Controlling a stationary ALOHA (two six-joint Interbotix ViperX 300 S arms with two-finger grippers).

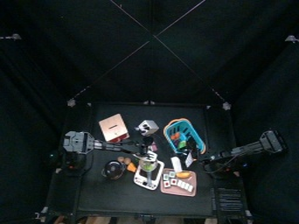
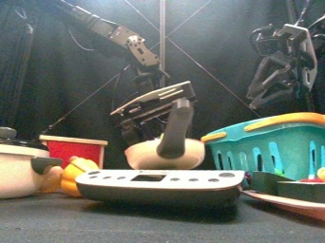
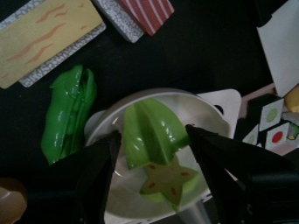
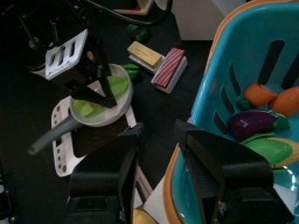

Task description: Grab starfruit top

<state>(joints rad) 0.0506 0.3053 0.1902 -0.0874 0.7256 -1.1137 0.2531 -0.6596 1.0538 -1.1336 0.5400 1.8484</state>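
The starfruit (image 3: pixel 160 150) is a green ridged toy lying in a white pan (image 3: pixel 117 188); its star-shaped cut end faces the camera in the left wrist view. My left gripper (image 3: pixel 152 140) hangs open right over it, one jaw on each side of the fruit. The right wrist view shows the same pan with the starfruit (image 4: pixel 114 87) under the left gripper (image 4: pixel 96 80). From the front, the pan (image 2: pixel 155 152) hides the fruit and the left gripper (image 2: pixel 152 101) hovers just above. My right gripper (image 4: pixel 158 153) is open, empty, beside the teal basket (image 4: pixel 222 52).
A green pepper-like toy (image 3: pixel 65 109) lies beside the pan, with a toast-coloured board (image 3: pixel 47 39) beyond it. The teal basket (image 1: pixel 184 135) holds several toy foods. A pink box (image 1: pixel 114 127) sits at the back left. A grey scale (image 2: pixel 159 182) and a pot (image 2: pixel 15 169) stand in front.
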